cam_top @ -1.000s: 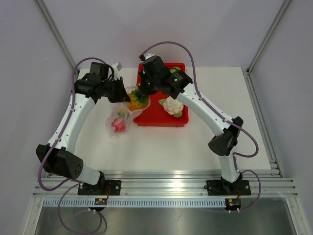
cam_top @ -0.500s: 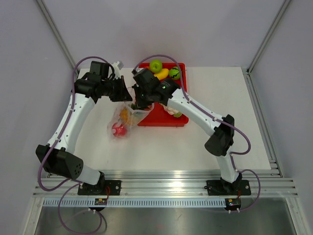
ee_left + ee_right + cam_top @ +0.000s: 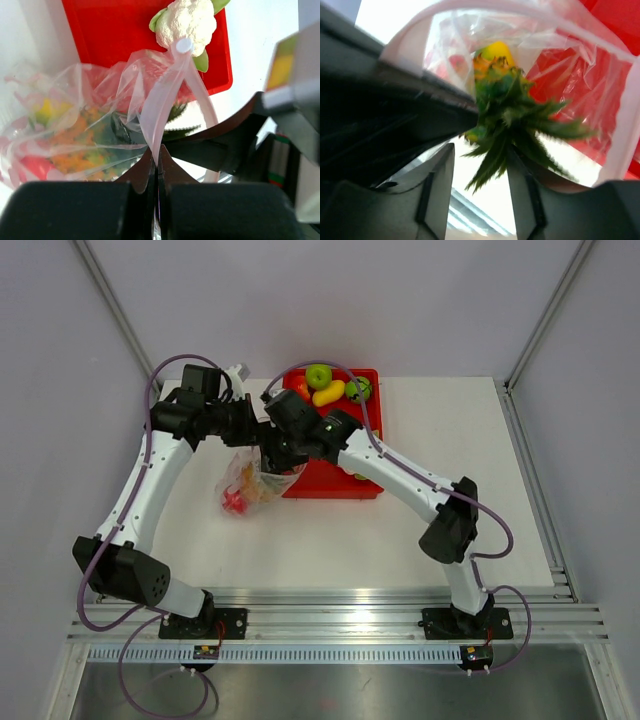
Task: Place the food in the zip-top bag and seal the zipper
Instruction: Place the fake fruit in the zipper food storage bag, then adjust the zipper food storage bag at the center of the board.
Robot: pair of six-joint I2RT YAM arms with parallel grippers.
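Observation:
The clear zip-top bag lies left of the red tray, its mouth lifted. My left gripper is shut on the zipper, a pale pink strip pinched at its jaws. My right gripper is at the bag's mouth, open. The orange pineapple sits inside the bag. Its green leaves reach back between my right gripper's parted fingers. A red fruit and a yellow one are also in the bag. The white cauliflower rests in the tray.
The red tray stands right of the bag and holds a green apple, a yellow fruit, a red-orange one and a dark green one at its back. My right arm crosses over the tray.
My right gripper carried the pineapple left from over the tray into the bag's mouth and opened. The fruits at the tray's back came into view. The left gripper kept its hold.

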